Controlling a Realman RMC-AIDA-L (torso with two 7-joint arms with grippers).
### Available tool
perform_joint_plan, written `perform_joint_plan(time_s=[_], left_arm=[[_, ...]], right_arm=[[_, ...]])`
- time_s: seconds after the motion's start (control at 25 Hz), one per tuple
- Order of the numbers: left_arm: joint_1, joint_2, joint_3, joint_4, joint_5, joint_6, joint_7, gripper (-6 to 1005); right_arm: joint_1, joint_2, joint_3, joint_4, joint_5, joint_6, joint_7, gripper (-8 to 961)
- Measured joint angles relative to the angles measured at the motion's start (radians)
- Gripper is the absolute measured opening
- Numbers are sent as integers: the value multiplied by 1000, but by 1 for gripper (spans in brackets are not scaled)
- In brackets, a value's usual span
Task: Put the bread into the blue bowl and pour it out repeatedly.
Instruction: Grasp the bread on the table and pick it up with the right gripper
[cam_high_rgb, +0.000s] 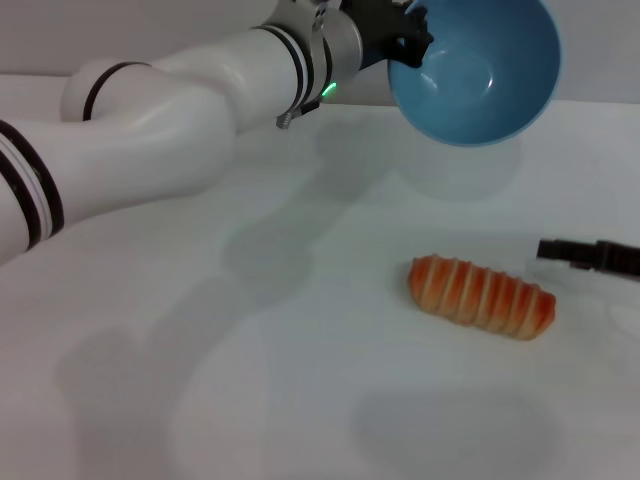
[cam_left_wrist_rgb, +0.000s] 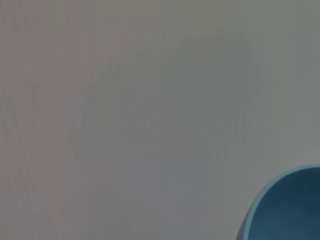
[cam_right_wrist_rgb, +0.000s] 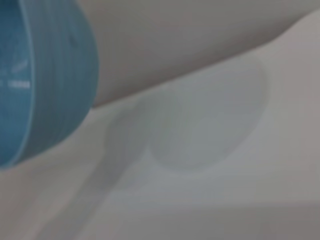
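Your left gripper (cam_high_rgb: 408, 42) is clamped on the bowl (cam_high_rgb: 475, 70) rim, holding it tilted and raised at 1 o'clock. The bread (cam_high_rgb: 481, 297) lies on the table (cam_high_rgb: 250, 300) at 4 o'clock. Right gripper (cam_high_rgb: 590, 256) at 3 o'clock: finger state cannot be told.

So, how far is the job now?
A pour looks done: the bread lies on the table. In hand: the left gripper holds the empty blue bowl tilted in the air. Left: set it down, reload; the right gripper is moving in to the bread.

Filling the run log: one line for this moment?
left gripper: holds bowl aloft, tipped, empty | bread: on table | right gripper: beside bread
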Motion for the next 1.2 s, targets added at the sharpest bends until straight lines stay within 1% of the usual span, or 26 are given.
perform_joint_plan(time_s=[0.16,0.28,0.36,0.68,1.12,1.2], left_arm=[[7,0,2,-1,-10,1,0,-2],[8,0,3,-2,-12,1,-1,-3],[8,0,3,-2,-12,1,-1,-3],[-1,0,4,-13,-13,-3,-1,-2],[-2,1,3,-25,-14,-2,-1,-1],[-2,1,4,-25,-14,-2,-1,-1]], right_arm=[[11,3,-50,5,-30,-12,30,638],[13,9,-92,7,-33,-16,36,631],[14,11,-99,8,-33,-16,37,627],[16,32,-157,14,-35,16,38,608],[32,33,-203,10,-41,19,33,582],[31,33,-204,7,-40,14,32,561]])
